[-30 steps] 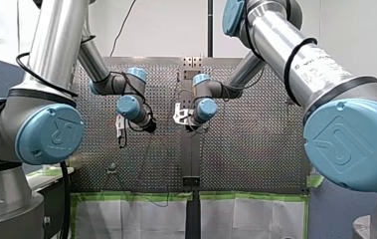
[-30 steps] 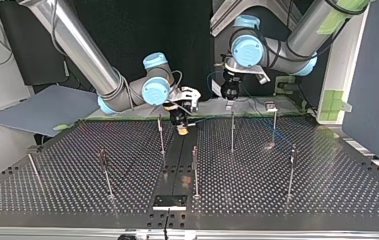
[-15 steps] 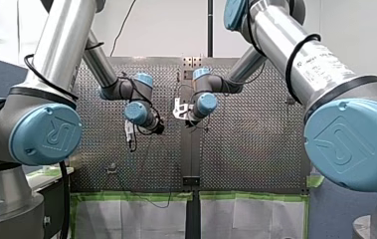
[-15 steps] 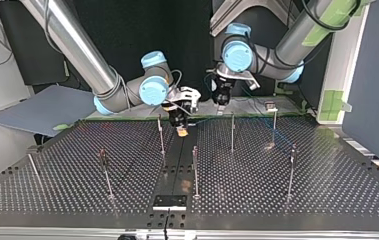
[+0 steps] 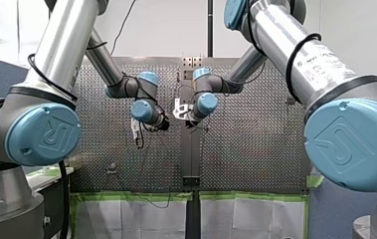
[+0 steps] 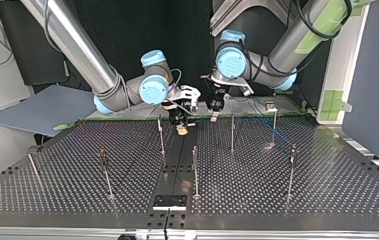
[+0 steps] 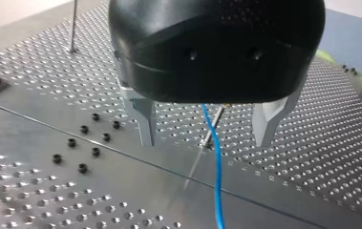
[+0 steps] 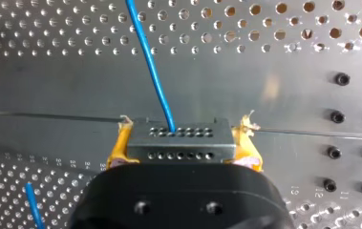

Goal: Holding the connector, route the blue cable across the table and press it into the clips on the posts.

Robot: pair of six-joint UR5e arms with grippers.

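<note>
Captured mid-task: we read a stylised "UR" emblem on the blue joint cap of our left arm, far back from our left gripper. The same emblem is on the blue cap of our right arm. A line of dark lettering runs along that arm's silver tube, too small for us to read. In the right wrist view, tiny engraved digits mark the table plate just beside our right gripper; we cannot make them out with certainty.
</note>
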